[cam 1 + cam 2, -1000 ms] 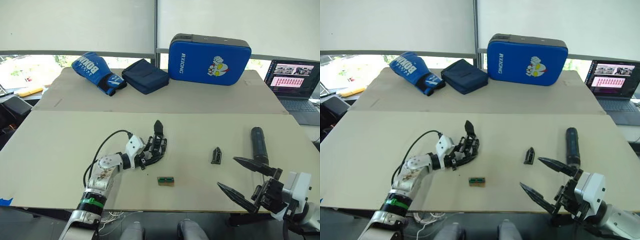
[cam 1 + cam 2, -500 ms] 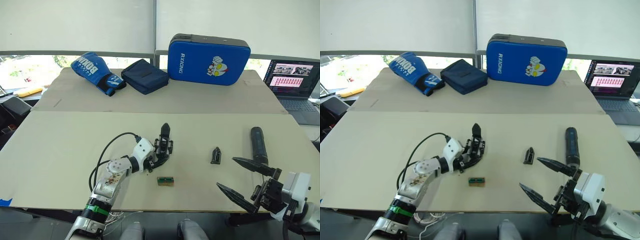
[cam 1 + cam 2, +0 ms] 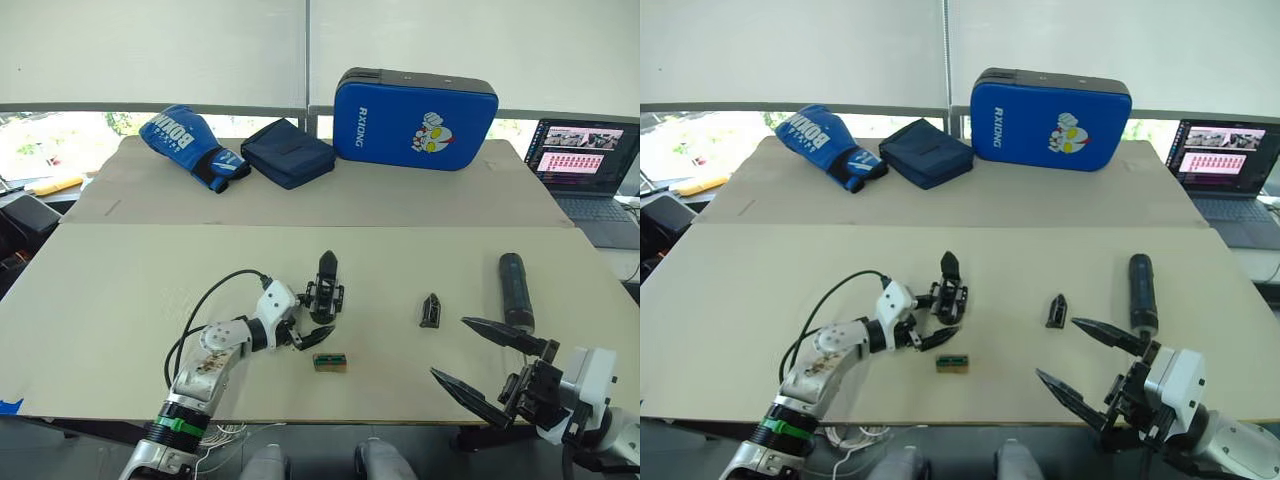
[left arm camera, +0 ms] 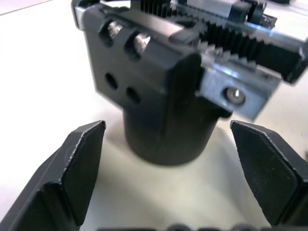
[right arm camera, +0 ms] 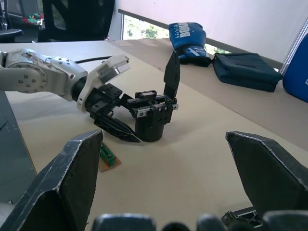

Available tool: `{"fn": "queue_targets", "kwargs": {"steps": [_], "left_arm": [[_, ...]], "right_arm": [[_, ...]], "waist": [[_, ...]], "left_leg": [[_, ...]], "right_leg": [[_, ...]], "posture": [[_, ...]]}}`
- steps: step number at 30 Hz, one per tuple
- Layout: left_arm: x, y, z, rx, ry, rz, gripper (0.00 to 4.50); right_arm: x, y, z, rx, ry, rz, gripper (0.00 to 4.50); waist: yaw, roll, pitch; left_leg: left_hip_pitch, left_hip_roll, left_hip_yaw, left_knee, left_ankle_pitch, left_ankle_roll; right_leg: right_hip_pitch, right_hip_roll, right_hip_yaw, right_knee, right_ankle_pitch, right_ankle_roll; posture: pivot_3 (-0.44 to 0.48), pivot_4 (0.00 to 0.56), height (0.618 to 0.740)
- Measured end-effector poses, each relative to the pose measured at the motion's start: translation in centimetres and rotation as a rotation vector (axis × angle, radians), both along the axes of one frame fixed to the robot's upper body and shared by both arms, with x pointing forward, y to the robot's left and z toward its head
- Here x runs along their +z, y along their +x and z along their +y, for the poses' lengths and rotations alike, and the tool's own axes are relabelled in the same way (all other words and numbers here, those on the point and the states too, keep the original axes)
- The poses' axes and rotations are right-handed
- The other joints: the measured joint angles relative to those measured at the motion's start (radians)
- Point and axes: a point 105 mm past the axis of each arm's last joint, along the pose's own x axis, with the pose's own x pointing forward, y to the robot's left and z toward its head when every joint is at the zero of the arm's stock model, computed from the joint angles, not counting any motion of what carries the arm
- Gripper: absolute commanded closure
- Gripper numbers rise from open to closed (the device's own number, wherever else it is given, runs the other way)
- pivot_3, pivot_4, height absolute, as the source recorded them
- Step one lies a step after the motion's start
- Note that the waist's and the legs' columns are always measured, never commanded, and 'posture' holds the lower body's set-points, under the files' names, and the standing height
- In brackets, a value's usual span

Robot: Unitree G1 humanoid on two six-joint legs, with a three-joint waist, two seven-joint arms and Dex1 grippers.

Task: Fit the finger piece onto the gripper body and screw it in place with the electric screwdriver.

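The gripper body (image 3: pixel 322 299), a chunky black block with silvery toothed parts, stands on the table's middle left. My left gripper (image 3: pixel 330 292) is open around it, one finger beside it and the other low in front. In the left wrist view both fingertips (image 4: pixel 91 144) stand clear of the body (image 4: pixel 159 91). The finger piece (image 3: pixel 431 311), a small black wedge, lies to the right. The electric screwdriver (image 3: pixel 514 289) lies further right, pointing toward me. My right gripper (image 3: pixel 450 348) hovers open near the front edge, just before the screwdriver's near end.
A small tan block with a green top (image 3: pixel 330 362) lies just in front of the left gripper. At the back are a blue boxing glove (image 3: pixel 190 140), a navy pouch (image 3: pixel 290 152) and a blue pad (image 3: pixel 415 105). A laptop (image 3: pixel 585 165) sits far right.
My left gripper shifted a little right with the gripper body, and its fingers now stand wider apart around it. The right gripper has barely moved.
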Motion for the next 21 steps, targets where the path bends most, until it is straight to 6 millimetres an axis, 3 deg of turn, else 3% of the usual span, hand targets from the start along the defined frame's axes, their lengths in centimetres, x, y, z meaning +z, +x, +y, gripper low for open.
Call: {"fn": "queue_targets", "kwargs": {"steps": [6, 11, 16, 19, 21], "left_arm": [[0.5, -0.5, 3.7, -0.111, 0.009, -0.001, 0.03], [2.5, -0.8, 8.6, -0.183, 0.008, -0.014, 0.03], [5.4, -1.3, 9.2, -0.286, -0.009, -0.119, 0.03], [6.2, -2.2, 8.9, -0.351, -0.046, -0.09, 0.03], [7.2, -2.6, 8.3, -0.39, -0.074, -0.09, 0.03]], "right_arm": [[-0.6, -0.9, -1.4, -0.111, 0.021, 0.062, 0.0], [-2.8, -2.1, -3.6, -0.333, 0.066, 0.216, 0.0], [-4.5, -2.5, -4.1, -0.445, 0.035, 0.298, 0.0], [-5.0, -0.9, -3.9, -0.491, 0.029, 0.358, 0.0], [-4.3, 0.8, -3.7, -0.51, 0.041, 0.376, 0.0]], "waist": [[0.002, 0.0, 0.0], [0.003, 0.0, 0.0], [0.004, 0.0, 0.0], [-0.007, 0.0, 0.0], [-0.009, 0.0, 0.0]], "left_leg": [[0.0, 0.0, 0.0, 0.0, 0.0, 0.0], [-0.001, 0.001, 0.0, 0.0, 0.0, 0.0], [-0.001, 0.001, 0.001, 0.0, 0.0, 0.0], [-0.002, 0.002, 0.002, 0.0, 0.0, 0.0], [-0.003, 0.002, 0.004, 0.0, 0.0, 0.0]], "right_leg": [[0.0, 0.0, 0.0, 0.0, 0.0, 0.0], [-0.001, 0.0, -0.001, 0.0, -0.001, -0.001], [-0.001, -0.001, 0.0, 0.0, -0.001, 0.0], [-0.005, 0.0, 0.002, 0.001, -0.001, -0.001], [-0.007, 0.0, 0.004, 0.002, 0.0, -0.002]], "posture": [[0.0, 0.15, 0.74], [0.0, 0.15, 0.74], [0.0, 0.15, 0.74], [0.0, 0.15, 0.74], [0.0, 0.15, 0.74]]}}
